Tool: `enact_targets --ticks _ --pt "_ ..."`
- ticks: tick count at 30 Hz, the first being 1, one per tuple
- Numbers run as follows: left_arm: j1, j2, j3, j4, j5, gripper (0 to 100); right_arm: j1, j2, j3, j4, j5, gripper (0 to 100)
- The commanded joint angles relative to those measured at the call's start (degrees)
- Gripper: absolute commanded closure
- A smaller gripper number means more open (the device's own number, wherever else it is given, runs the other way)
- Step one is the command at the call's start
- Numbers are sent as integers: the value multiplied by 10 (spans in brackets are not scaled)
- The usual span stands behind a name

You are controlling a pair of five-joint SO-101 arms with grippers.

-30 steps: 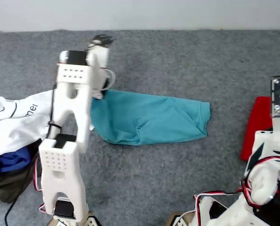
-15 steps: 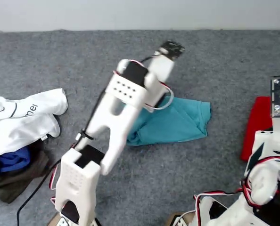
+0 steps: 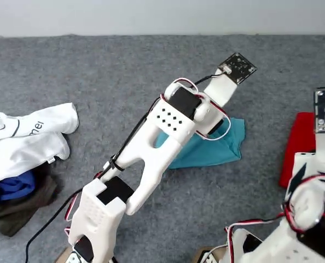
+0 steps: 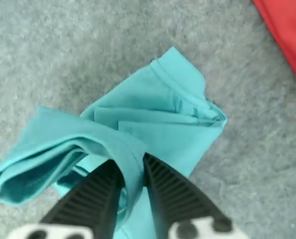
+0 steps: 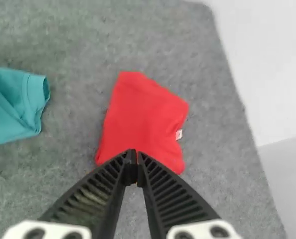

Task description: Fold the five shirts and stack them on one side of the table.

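**Teal shirt mid-fold in the left jaws**

The left gripper (image 4: pixel 132 169) is clenched on a doubled edge of the teal shirt (image 4: pixel 158 124), with a thick ridge of cloth pinched between the two ribbed fingers. From that pinch the fabric droops to one side of the jaws as a loose, rolled lobe. Ahead of the tips, the rest of the shirt lies flat on the grey mat (image 3: pixel 124 71), ending in a ribbed hem or neckband at its far corner.

My reading is that the fold of this shirt is under way, with one end being carried over the other. The next move calls for lowering the held edge onto the flat part beyond the jaws and squaring it with that far corner. The jaws should then release without dragging the top layer. The loose lobe beside the jaws looks likely to bunch unless it is smoothed.

The right gripper (image 5: pixel 131 158) is closed on nothing, its tips meeting. The red shirt (image 5: pixel 143 119) lies just ahead of them, already a neat rectangle, with the teal shirt's end off to one side.

In the high view, the white shirt (image 3: pixel 25 137), blue shirt (image 3: pixel 9 189) and a dark garment (image 3: pixel 20 211) sit heaped together unfolded. They are well apart from both grippers.
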State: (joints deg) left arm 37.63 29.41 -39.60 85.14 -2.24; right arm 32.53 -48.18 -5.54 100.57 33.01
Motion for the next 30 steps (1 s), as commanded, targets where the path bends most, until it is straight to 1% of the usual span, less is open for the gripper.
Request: enact_targets --ticks 1,2,4,6,10,13,15,18,21,24,30 --pt "4 -14 -6 -20 6 897 3 -36 20 22 6 988" --pt "2 -7 -6 -20 11 844 3 -46 29 22 7 987" --pt "-1 0 -6 -20 47 760 3 -60 43 22 7 987" --pt "-1 0 -7 -19 61 741 4 -72 53 22 8 987" --pt "-4 -18 -7 -9 61 755 4 -79 56 22 8 987" --pt "-31 -33 -6 20 61 786 4 -79 55 22 8 987" --pt "-59 -33 -5 36 51 829 4 -79 55 22 8 987" --pt "-104 -13 -4 41 32 920 3 -80 55 22 8 987" --pt "-125 29 -5 43 9 987 3 -80 55 22 7 987" --pt "-123 83 -6 60 -18 985 3 -80 55 22 7 987" --pt "-77 172 -6 87 -42 985 5 -83 55 22 7 987"
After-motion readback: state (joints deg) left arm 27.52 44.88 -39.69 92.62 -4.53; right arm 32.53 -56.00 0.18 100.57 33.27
